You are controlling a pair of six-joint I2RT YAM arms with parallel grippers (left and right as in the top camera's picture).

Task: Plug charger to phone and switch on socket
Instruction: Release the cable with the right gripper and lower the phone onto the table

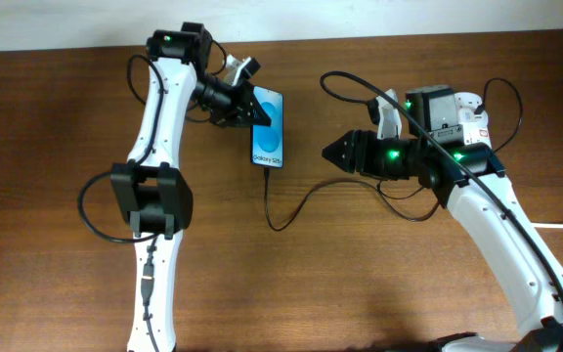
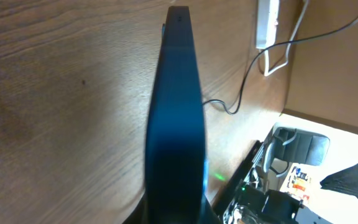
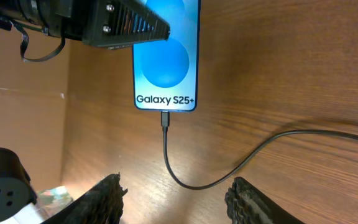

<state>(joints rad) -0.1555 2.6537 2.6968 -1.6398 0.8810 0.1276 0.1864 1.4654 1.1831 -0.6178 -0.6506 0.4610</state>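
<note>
The right pincer [image 3: 176, 202] gapes wide and empty. Straight ahead of it lies the slim black smartphone with a bright blue screen [image 3: 166, 56], clamped at its left long side by the left pincer [image 1: 252, 108]. The thin black charger cable [image 3: 165, 149] is plugged into its near edge. The long white power strip [image 1: 390, 110], behind the right pincer, apparently awaits switching. One cable and one strip sit on the wooden tabletop [image 1: 360, 284].

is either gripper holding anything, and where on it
The left gripper holds the phone by its left long side, away from the cable. The right gripper is open and empty.
</note>
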